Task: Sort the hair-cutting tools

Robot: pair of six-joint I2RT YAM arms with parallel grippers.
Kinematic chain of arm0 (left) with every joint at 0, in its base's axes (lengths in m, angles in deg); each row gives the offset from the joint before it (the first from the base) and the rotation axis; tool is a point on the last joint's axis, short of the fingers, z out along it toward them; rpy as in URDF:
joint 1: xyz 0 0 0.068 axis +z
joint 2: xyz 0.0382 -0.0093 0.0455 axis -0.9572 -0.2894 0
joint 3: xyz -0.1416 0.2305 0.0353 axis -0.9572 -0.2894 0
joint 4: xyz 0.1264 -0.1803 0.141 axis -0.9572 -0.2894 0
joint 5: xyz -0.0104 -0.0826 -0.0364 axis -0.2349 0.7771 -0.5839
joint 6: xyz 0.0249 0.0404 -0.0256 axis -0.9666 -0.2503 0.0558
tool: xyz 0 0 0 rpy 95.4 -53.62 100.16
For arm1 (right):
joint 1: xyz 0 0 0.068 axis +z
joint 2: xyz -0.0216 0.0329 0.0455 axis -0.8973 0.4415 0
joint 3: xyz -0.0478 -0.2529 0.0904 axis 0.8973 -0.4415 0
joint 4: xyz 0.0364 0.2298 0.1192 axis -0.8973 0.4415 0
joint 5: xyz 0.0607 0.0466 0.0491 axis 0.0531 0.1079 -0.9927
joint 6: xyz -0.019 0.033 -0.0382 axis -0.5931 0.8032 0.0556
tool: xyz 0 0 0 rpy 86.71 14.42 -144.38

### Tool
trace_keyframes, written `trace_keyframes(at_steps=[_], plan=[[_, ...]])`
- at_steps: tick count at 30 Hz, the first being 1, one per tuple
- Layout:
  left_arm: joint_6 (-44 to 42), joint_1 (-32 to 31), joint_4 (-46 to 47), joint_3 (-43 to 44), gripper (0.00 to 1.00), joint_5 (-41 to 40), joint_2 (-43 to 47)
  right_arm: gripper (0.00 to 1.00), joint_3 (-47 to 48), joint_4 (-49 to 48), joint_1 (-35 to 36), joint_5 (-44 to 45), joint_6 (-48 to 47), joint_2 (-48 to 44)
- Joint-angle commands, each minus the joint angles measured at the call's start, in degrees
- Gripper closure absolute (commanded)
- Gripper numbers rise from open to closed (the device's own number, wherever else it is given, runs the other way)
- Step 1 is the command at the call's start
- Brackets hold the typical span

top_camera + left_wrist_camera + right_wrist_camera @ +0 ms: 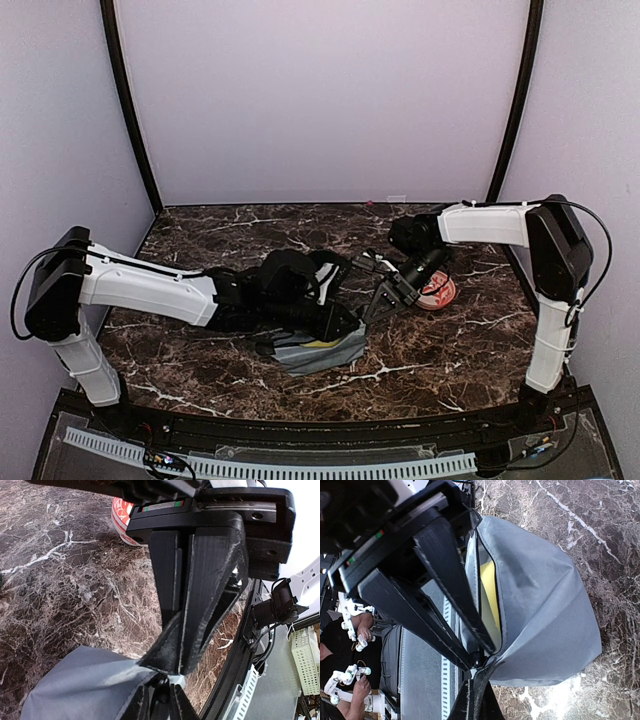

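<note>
- The left gripper (175,669) has its jaws pressed together on the rim of the grey pouch (85,685), mid-table.
- The pouch mouth gapes beside that pinch, with yellow showing inside.
- The right gripper (476,661) is clamped on the same rim, tip to tip with the left, so neither is nearer.
- No tools are plainly visible. I cannot tell whether they lie inside.
- The plate (440,293) sits just right of the right gripper.

Grey pouch (318,354) is held up over dark marble table (440,370), mouth open, yellow inside, probably a lining. Red-and-white plate (440,294) sits apart, to its right.
</note>
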Motion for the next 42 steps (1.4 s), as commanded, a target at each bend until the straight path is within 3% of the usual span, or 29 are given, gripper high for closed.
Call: trace_keyframes(at_steps=[1, 9, 19, 24, 29, 31, 33, 39, 42], plan=[[-1.5, 0.5, -1.9, 0.4, 0.87, -0.5, 4.2, 1.0, -0.3, -0.9, 0.7, -0.6, -0.4, -1.1], [-1.3, 0.6, -1.8, 0.4, 1.0, -1.0, 4.6, 1.0, -0.7, -1.7, 1.3, 0.5, 0.3, -1.7], [-1.4, 0.7, -2.9, 1.1, 1.0, 1.0, 3.3, 1.0, -0.6, -1.7, 1.4, 0.5, 0.4, -1.6], [-1.9, 0.7, -4.1, 2.1, 0.84, 1.1, 2.0, 1.0, -0.4, -1.4, 1.4, 0.3, 0.1, -1.5], [-2.7, 0.7, -3.4, 2.4, 0.93, 2.0, 0.9, 1.0, -0.5, -1.2, 1.4, 0.3, 0.0, -1.4], [-2.9, 0.8, -3.7, 2.7, 0.92, 2.0, 0.7, 1.0, -0.5, -1.3, 1.4, 0.3, 0.0, -1.5], [-3.2, 0.7, -4.0, 2.9, 0.84, 2.0, 0.5, 1.0, -0.5, -1.3, 1.5, 0.3, -0.1, -1.5], [-4.6, 0.8, -4.6, 2.9, 0.74, 0.7, 0.2, 1.0, -0.1, -0.8, 1.4, 0.0, -0.3, -1.0], [-6.3, 0.8, -4.9, 3.1, 0.63, -0.8, -0.6, 1.0, 0.0, -0.6, 1.4, -0.1, -0.4, -0.8]])
